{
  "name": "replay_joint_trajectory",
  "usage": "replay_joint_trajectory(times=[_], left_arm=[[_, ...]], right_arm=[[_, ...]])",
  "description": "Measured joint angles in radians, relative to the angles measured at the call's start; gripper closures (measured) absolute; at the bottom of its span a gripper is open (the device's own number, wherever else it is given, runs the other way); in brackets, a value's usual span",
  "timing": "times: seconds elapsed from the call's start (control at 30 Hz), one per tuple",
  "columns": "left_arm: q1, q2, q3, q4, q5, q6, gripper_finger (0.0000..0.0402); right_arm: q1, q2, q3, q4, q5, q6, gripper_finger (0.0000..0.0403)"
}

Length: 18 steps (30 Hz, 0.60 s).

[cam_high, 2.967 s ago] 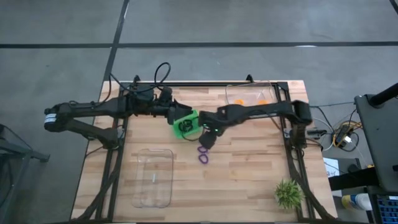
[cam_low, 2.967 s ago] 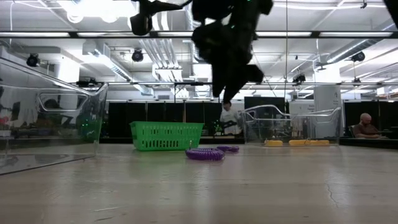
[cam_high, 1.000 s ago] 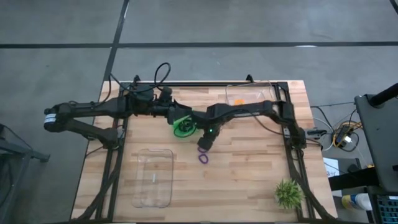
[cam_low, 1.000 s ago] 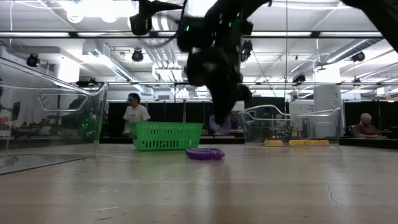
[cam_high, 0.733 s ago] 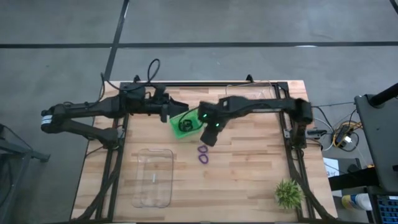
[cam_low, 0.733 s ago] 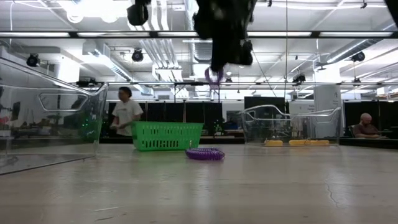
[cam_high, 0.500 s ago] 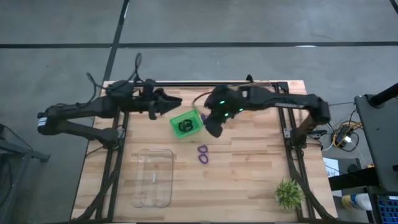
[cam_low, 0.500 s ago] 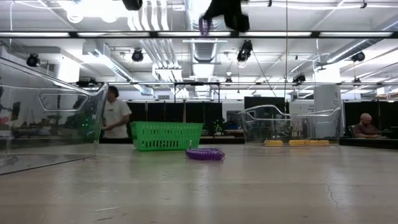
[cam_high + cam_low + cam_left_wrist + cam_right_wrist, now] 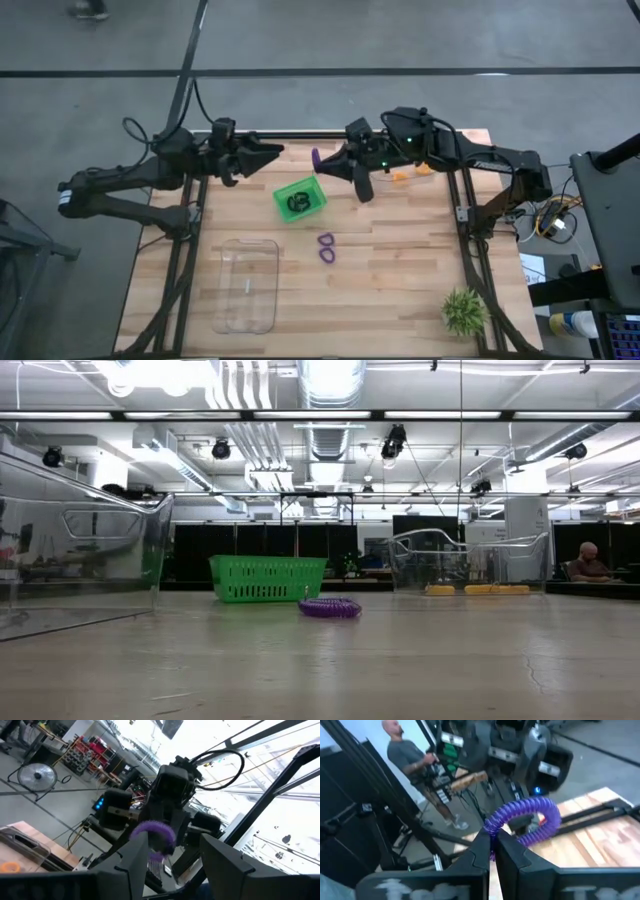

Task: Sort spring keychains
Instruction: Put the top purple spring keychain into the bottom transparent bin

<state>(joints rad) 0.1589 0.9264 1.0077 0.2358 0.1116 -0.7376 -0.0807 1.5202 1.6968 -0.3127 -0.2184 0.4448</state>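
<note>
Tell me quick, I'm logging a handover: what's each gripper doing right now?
Left gripper: open, holding nothing, raised facing the right one.
Right gripper: shut on a purple keychain, held up in the air.

Both arms are out of the low view. The black rings (image 9: pixel 297 203) inside the green bin (image 9: pixel 281 194) are too small to count.

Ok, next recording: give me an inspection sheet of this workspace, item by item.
Surface: wooden table, slatted top.
Job's things: one purple keychain held aloft; two more purple keychains mid-table; orange keychains in the far clear bin; dark loops in the green basket; near clear bin looks empty.
Clutter: small spiky plant.
Grippers: right claw shut on the raised keychain; left claw open, facing it, apart.
Cables: looped on both arms.
Surroundings: a person behind the table.
</note>
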Motion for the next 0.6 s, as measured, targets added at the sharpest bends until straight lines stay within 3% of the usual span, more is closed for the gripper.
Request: replay_joint_trajectory(times=[0.6], left_arm=[[0.000, 0.120, 0.000, -0.002, -0.034, -0.062, 0.0230]], right_arm=[[0.006, 0.003, -0.001, 0.047, 0.012, 0.033, 0.0394]])
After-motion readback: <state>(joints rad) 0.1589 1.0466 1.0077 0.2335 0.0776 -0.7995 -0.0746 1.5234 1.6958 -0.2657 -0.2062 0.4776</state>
